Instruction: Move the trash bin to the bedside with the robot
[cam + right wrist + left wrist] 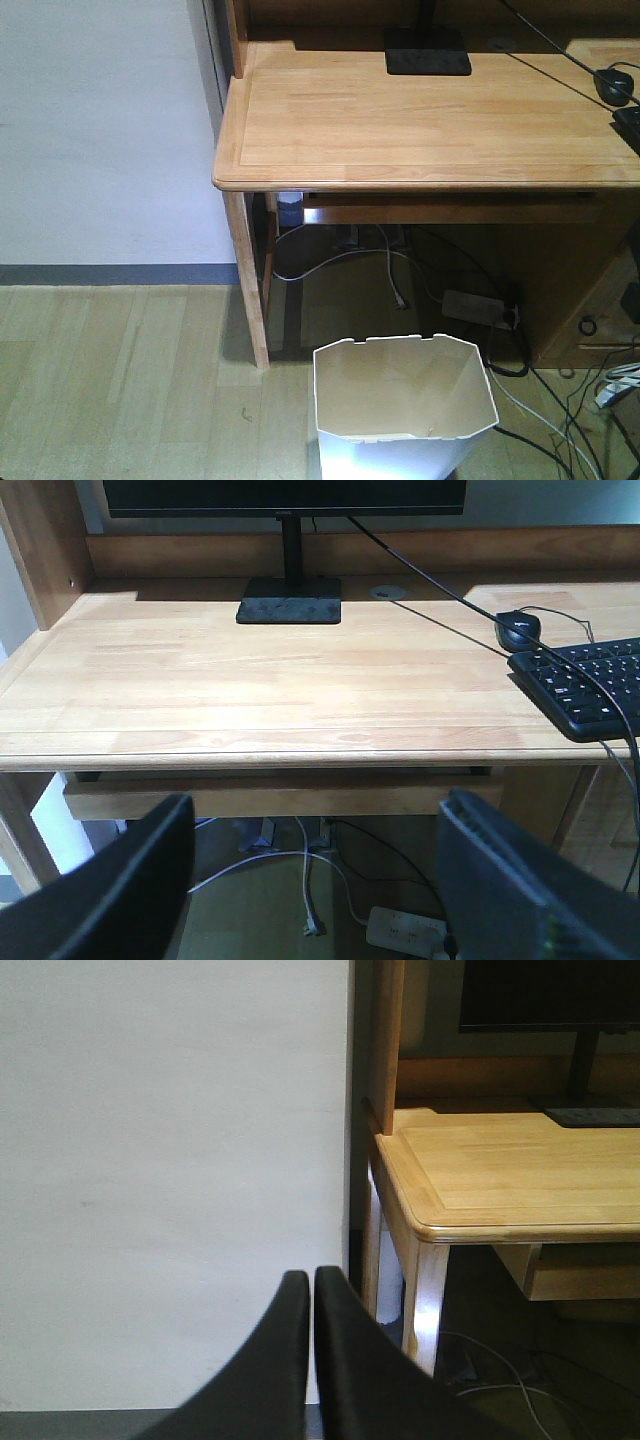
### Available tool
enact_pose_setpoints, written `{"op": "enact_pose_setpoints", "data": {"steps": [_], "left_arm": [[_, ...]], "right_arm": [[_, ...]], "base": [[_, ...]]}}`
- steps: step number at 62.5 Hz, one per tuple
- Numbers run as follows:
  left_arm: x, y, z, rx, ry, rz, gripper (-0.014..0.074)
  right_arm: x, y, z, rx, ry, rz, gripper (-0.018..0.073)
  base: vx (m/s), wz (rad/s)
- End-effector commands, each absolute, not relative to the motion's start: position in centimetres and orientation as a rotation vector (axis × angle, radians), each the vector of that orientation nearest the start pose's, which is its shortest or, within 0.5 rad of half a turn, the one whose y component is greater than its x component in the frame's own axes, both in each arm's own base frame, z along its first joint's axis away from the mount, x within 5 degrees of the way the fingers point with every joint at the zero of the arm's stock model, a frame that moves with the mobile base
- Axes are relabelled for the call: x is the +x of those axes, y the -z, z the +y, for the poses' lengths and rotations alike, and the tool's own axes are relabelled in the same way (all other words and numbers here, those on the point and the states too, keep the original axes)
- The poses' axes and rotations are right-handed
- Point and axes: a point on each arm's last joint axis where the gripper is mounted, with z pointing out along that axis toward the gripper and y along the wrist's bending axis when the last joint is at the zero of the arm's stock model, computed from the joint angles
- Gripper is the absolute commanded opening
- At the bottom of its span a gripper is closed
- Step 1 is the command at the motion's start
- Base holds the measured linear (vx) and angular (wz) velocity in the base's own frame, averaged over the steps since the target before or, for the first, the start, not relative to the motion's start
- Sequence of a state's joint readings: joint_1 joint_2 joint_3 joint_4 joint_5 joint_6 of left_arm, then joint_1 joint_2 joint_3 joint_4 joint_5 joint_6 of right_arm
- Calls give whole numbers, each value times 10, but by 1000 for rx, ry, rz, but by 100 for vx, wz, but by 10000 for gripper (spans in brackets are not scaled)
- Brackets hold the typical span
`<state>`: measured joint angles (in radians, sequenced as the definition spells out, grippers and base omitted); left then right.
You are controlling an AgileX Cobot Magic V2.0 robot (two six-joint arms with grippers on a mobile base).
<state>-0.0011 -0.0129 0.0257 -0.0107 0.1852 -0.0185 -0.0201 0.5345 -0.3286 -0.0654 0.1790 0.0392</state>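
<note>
The bin (405, 390) sits closest, at the bottom edge of the front view: upright on the wood floor (120, 380), in front of the desk (420, 120) and just beside its front leg (250, 290), with cables and a power strip (478, 308) behind it under the desk. By the look of it the task has not started. Neither arm shows in the front view, nothing touches the bin, and no bed appears in any view, so the grasp, the carry and the set-down all seem to be left. The left gripper (305, 1276) has its jaws pressed together on nothing and faces a white wall (170, 1160) and the desk corner. The right gripper (315, 808) has its jaws spread wide and empty, and looks across the desk at a monitor stand (289, 608), mouse (518, 630) and keyboard (590, 685). The bin is white plastic, cream inside, with a rim cut off at the corners and walls tapering downward; it looks empty and light, and its thin rim offers the likeliest place to pinch
</note>
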Motion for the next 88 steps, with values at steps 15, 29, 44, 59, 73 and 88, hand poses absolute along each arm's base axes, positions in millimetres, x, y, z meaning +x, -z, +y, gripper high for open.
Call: {"op": "enact_pose_setpoints", "data": {"steps": [15,29,44,59,73,88], "left_arm": [[56,-190,0,-30,38,1608,-6],[56,-190,0,-30,38,1608,-6],[56,-190,0,-30,38,1608,-6],[56,-190,0,-30,38,1608,-6],[56,-190,0,-30,38,1608,-6],[56,-190,0,-30,38,1608,-6]], "right_arm": [[129,-285,-3,26,15,1818,518],[162,-285,-3,73,-25,2060,518],[210,-272,-2,9,-9,2339,518],[256,-242,-8,-27,-14,2617,518],[286,-192,-26,10,-168,2778,518],[304,-122,-37,18,-203,2892,518]], "base": [[0,0],[0,0],[0,0],[0,0],[0,0],[0,0]]}}
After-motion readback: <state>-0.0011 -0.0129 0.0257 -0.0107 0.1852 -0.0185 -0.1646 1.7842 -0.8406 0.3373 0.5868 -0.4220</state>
